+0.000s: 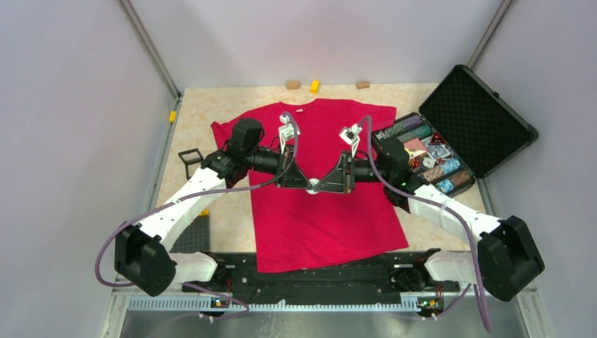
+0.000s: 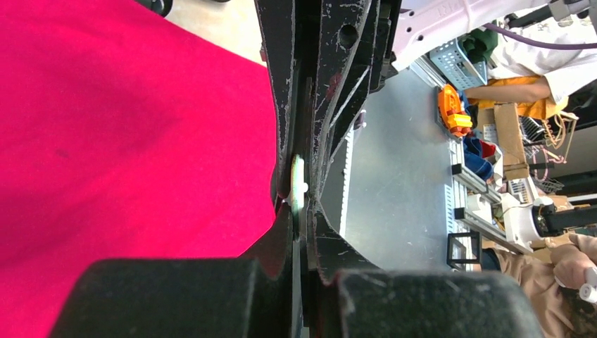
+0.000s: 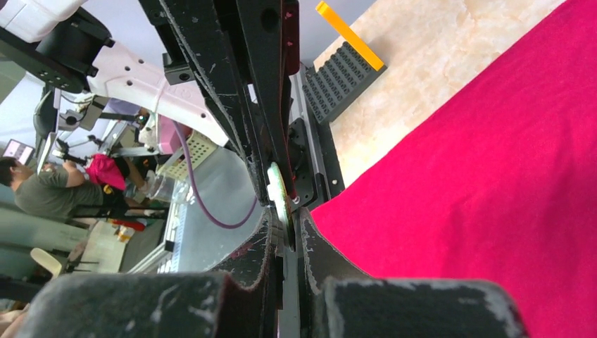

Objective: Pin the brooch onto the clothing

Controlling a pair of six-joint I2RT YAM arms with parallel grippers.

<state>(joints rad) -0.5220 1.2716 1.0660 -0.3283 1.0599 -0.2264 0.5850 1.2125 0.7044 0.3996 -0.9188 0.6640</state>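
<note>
The red T-shirt [image 1: 324,218] lies flat on the table, neck at the far side. Both arms reach in over its chest and meet tip to tip. The brooch [image 1: 312,186], a small pale disc, sits between the two grippers, well above the fabric. My left gripper [image 1: 303,184] is closed on it from the left, my right gripper [image 1: 322,184] from the right. In the left wrist view the brooch [image 2: 298,184] shows edge-on at my left gripper [image 2: 301,215], beside the shirt [image 2: 127,141]. In the right wrist view the brooch [image 3: 278,190] is pinched at my right gripper [image 3: 287,224], with the shirt [image 3: 479,183] alongside.
An open black case [image 1: 486,120] of colourful trinkets [image 1: 426,158] lies right of the shirt. Small blocks [image 1: 314,86] line the far edge. A black wire frame [image 1: 190,160] and a dark studded plate [image 1: 193,236] lie to the left.
</note>
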